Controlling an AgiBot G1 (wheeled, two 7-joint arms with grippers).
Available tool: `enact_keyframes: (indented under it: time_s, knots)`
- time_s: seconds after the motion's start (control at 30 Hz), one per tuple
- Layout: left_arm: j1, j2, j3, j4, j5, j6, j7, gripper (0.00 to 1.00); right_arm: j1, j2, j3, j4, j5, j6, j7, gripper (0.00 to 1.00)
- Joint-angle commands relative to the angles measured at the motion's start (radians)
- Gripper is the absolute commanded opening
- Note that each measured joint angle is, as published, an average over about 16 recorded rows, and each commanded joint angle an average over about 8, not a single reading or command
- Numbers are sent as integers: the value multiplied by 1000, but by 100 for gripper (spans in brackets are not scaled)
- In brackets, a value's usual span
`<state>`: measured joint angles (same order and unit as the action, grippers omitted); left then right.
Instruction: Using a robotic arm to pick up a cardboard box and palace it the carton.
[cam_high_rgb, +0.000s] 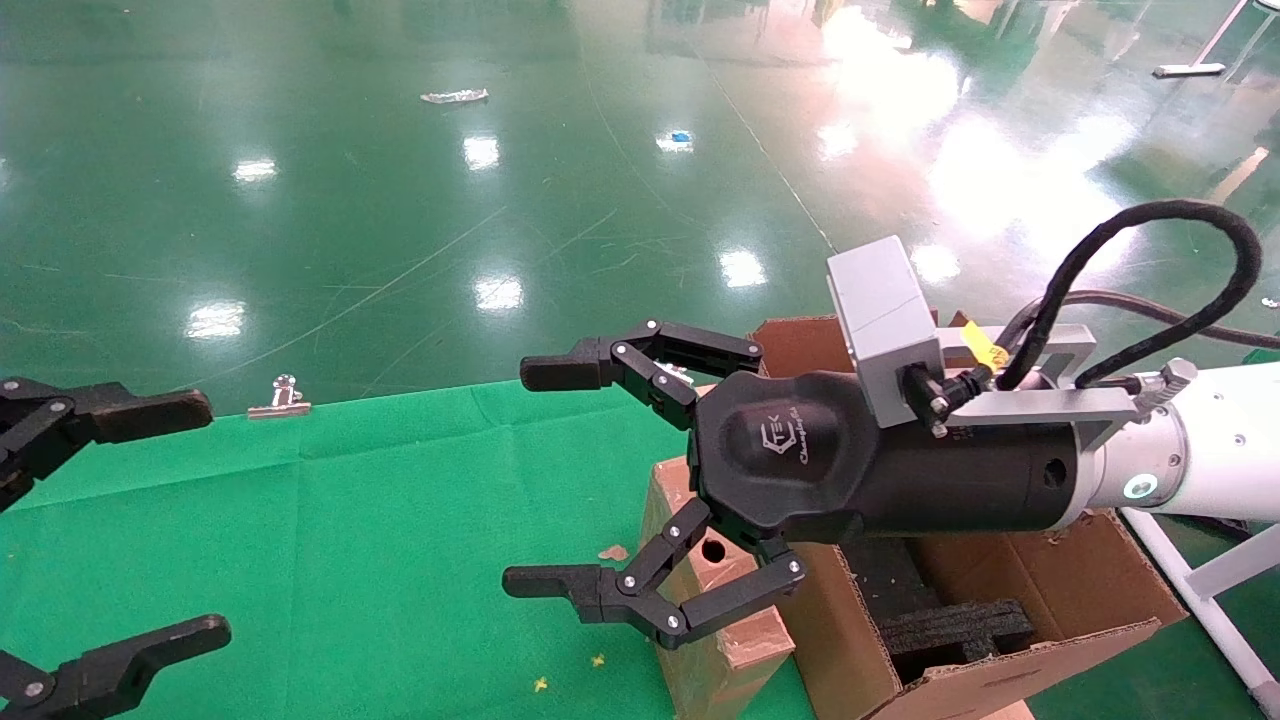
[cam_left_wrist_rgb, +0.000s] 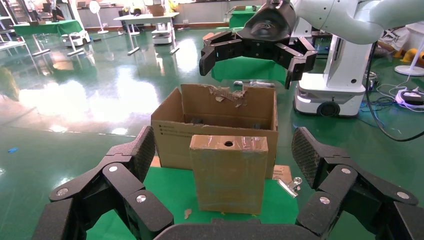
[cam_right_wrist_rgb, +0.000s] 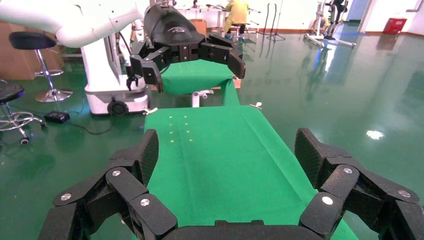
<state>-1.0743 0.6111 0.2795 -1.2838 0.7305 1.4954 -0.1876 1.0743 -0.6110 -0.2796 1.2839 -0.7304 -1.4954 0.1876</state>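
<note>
The slim brown cardboard box stands upright on the green cloth, its holed narrow face up, right beside the big corrugated carton. The white robotic arm's right gripper is open and empty. It hovers above the box and the carton's near corner, fingers pointing left. My left gripper is open and empty at the cloth's left side. In the left wrist view the box stands ahead between that gripper's open fingers, apart from them, with the carton behind it. The right wrist view shows only cloth between its open fingers.
Black foam inserts lie inside the carton. A metal binder clip grips the cloth's far edge, and another clip lies near the box. The green cloth table stretches left of the box. Glossy green floor surrounds it.
</note>
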Motion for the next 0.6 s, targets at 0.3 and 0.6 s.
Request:
enact_keyframes:
  time_s: [0.3,0.6]
  knots:
    - [0,0,0,0,0,0,0,100,0,0,0,0,0,0,0,100]
    - [0,0,0,0,0,0,0,100,4,0,-12,8,-21,5,13,100]
